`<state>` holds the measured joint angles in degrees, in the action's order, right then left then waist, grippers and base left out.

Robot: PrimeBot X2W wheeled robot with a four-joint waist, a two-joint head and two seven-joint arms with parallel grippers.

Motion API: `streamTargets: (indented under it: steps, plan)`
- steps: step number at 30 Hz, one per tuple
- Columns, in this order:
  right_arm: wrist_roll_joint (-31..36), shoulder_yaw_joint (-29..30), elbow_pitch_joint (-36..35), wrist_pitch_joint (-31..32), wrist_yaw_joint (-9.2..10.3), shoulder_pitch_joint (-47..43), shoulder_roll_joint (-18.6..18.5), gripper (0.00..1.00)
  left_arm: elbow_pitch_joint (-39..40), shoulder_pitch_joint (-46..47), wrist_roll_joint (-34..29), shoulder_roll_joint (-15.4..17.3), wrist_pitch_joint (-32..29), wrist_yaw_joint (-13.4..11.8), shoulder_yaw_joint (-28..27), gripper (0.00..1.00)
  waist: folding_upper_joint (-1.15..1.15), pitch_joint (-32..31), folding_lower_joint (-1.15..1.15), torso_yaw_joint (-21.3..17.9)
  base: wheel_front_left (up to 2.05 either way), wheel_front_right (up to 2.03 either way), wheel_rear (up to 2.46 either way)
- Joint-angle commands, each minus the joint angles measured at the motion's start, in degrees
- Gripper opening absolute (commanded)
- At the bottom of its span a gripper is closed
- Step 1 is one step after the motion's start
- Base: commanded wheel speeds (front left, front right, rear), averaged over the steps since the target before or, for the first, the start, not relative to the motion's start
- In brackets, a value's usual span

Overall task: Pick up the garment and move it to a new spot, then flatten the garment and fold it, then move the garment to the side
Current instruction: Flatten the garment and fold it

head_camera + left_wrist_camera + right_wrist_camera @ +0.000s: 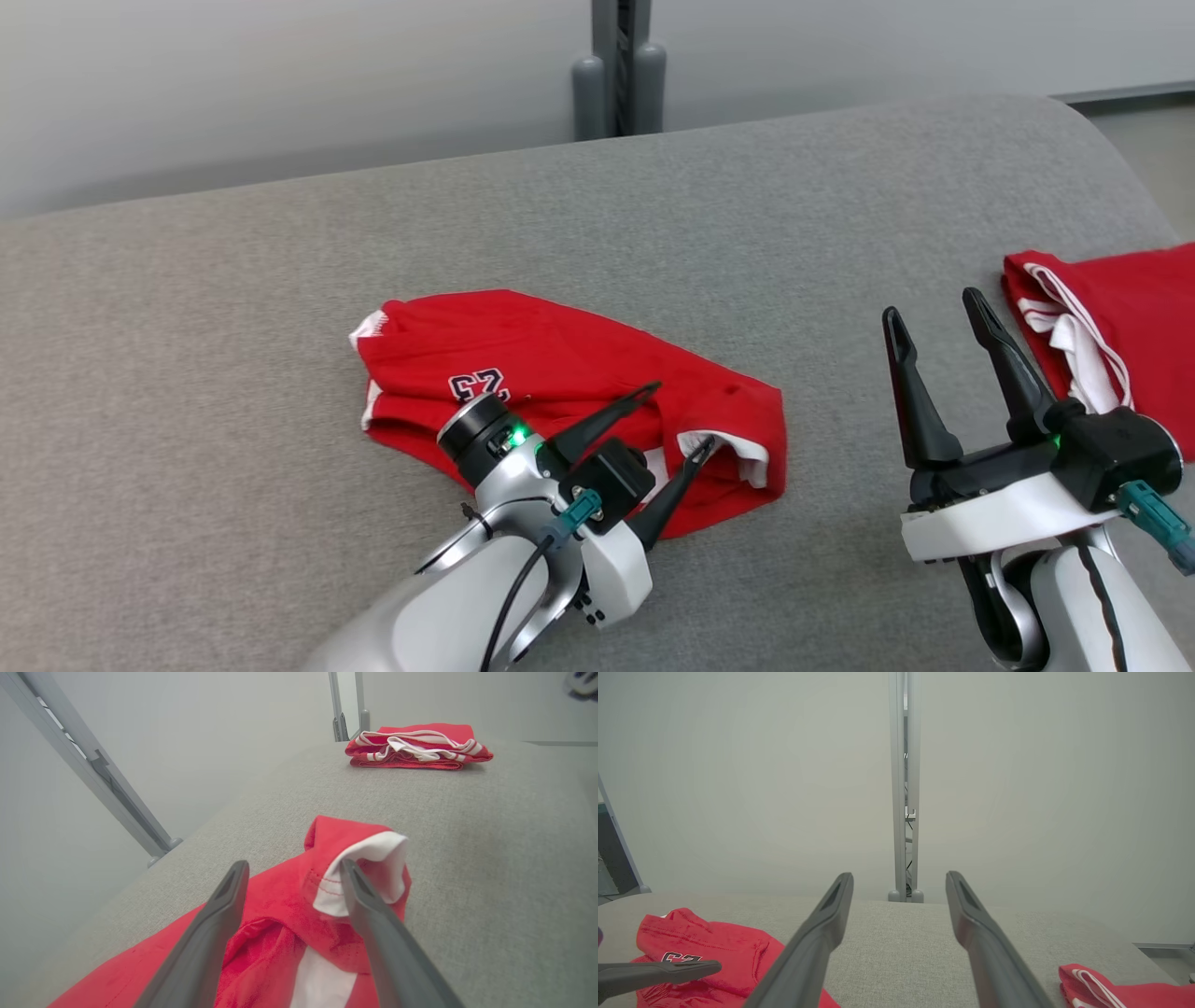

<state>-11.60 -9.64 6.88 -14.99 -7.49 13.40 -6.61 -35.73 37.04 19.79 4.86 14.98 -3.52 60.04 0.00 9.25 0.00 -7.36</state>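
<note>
wall (pixel 280 84) – pale grey, evenly lit | post (pixel 618 65) – grey metal, upright behind | surface (pixel 233 327) grey woven fabric

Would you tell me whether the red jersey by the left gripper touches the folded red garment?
Apart. The head view shows bare grey surface between the red jersey and the folded red garment.

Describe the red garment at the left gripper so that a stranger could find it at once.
On the wide grey surface, look at the middle, where the left gripper is. The red garment there lies crumpled and bears a dark printed number, while the folded pile at the right edge is red with white stripes.
</note>
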Motion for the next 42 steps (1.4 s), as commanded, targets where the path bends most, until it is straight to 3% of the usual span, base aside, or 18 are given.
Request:
streamTargets:
  steps: [1, 8, 12, 13, 17, 21, 26, 35, 41, 42]
  plan:
    - [0.3, 0.3, 0.1, -0.3, -0.01, -1.0, -0.5, 1.00, 1.3, -1.4, 0.6, 0.9, 0.2, 0.6, -0.9, 1.00, 0.00, -1.3, 0.00, 1.8, 0.00, 0.00, 0.00]
    - [0.6, 0.6, -0.3, -0.3, -0.01, -2.1, -0.6, 1.00, 8.5, -6.2, 2.0, 6.6, 0.2, -2.8, -7.6, 1.00, 0.00, -2.7, 0.00, 4.6, 0.00, 0.00, 0.00]
    - [0.6, 0.2, -0.4, -0.3, -0.01, -2.4, -0.8, 1.00, 14.7, -10.1, 4.0, 9.5, 0.2, -5.6, -14.3, 1.00, 0.00, -3.4, 0.00, 5.8, 0.00, 0.00, 0.00]
    - [0.6, 0.2, -0.4, -0.3, -0.01, -2.4, -0.8, 1.00, 14.7, -10.1, 4.0, 9.5, 0.2, -5.6, -14.3, 1.00, 0.00, -3.4, 0.00, 5.8, 0.00, 0.00, 0.00]
    - [0.6, 0.1, -0.5, -0.3, -0.01, -3.4, -1.3, 1.00, 22.1, -15.3, 4.9, 10.8, 0.2, -8.7, -23.2, 1.00, 0.00, -4.1, 0.00, 6.8, 0.00, 0.00, 0.00]
    - [0.6, -0.5, -0.3, -0.3, -0.01, -3.6, -1.9, 1.00, 28.8, -21.9, 4.8, 8.8, 0.2, -10.6, -32.5, 1.00, 0.00, -4.6, 0.00, 7.4, 0.00, 0.00, 0.00]
    - [0.5, -0.9, 0.0, -0.3, -0.01, -4.3, -2.2, 1.00, 32.7, -29.4, 1.1, 5.5, 0.2, -8.8, -39.2, 1.00, 0.00, -4.9, 0.00, 8.1, 0.00, 0.00, 0.00]
    - [0.3, -2.2, 0.3, -0.3, -0.01, -3.2, -3.0, 1.00, 30.8, -32.5, -4.3, 1.0, 0.2, -3.2, -43.8, 1.00, 0.00, -4.2, 0.00, 9.6, 0.00, 0.00, 0.00]
    - [-0.5, -10.3, 5.0, 0.5, -0.01, 2.2, -6.7, 1.00, 28.6, -31.5, -6.8, -0.9, 0.2, -0.5, -44.8, 1.00, 0.00, -2.3, 0.00, 12.5, 0.00, 0.00, 0.00]
    - [-1.5, -14.3, 6.9, 1.9, -0.01, 5.0, -8.4, 1.00, 28.2, -31.4, -7.3, -1.2, 0.2, 0.1, -44.5, 1.00, 0.00, -1.6, 0.00, 13.9, 0.00, 0.00, 0.00]
